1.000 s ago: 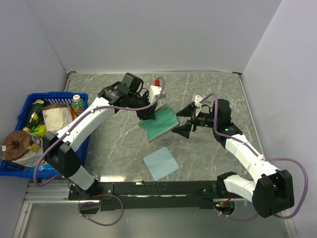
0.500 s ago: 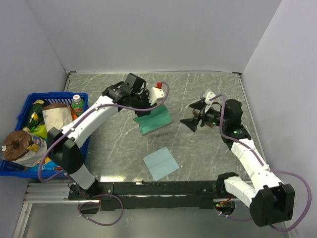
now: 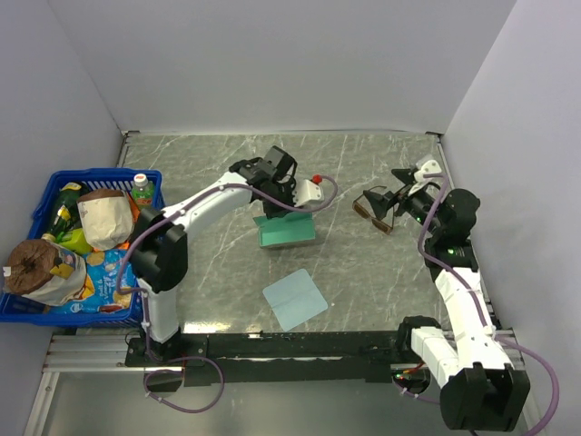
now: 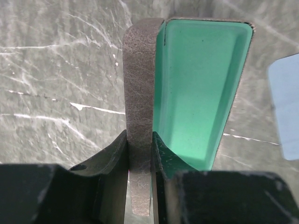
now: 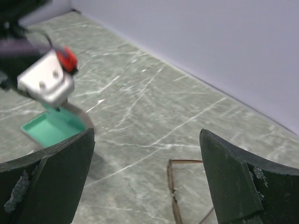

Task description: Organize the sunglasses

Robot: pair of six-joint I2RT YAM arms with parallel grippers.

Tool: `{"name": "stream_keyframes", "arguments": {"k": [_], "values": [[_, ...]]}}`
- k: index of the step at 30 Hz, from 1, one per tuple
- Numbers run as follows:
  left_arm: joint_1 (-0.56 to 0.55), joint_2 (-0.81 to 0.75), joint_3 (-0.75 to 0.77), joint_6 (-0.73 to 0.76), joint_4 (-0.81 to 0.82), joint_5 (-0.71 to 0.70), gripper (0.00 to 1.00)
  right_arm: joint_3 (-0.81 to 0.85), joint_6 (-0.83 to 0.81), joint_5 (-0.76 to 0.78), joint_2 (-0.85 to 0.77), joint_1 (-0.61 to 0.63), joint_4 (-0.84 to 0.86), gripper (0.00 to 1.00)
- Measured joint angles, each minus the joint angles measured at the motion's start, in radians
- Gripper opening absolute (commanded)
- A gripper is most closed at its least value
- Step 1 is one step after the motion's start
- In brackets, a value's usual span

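Light blue square cloth flat on grey marbled surface, nearer than case and apart from it; cut off at right edge of left wrist view. Grey-brown rectangular case with teal lining open. Left pincer clenched on its grey-brown wall, fingers hiding wall's lower part. Small thin brown-framed sunglasses with dark lenses right of case, well apart, between spread fingers of released right pincer, untouched. Frame cut off at bottom of wrist view; whether resting on surface, cannot tell. Right side wall close beyond.
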Motion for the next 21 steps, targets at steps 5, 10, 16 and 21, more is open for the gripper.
{"name": "stream_keyframes", "arguments": {"k": [5, 10, 16, 21], "values": [[-0.005, 0.100, 0.046, 0.058, 0.010, -0.047, 0.21, -0.008, 0.039, 0.007, -0.022, -0.056, 0.043, 1.00], [-0.004, 0.162, 0.095, 0.095, 0.026, -0.093, 0.21, -0.021, 0.066, -0.002, -0.031, -0.083, 0.063, 1.00], [-0.005, 0.206, 0.136, 0.124, 0.047, -0.126, 0.22, -0.021, 0.085, -0.020, -0.031, -0.091, 0.076, 1.00], [-0.005, 0.234, 0.149, 0.139, 0.060, -0.143, 0.22, -0.021, 0.088, -0.025, -0.031, -0.096, 0.079, 1.00]]}}
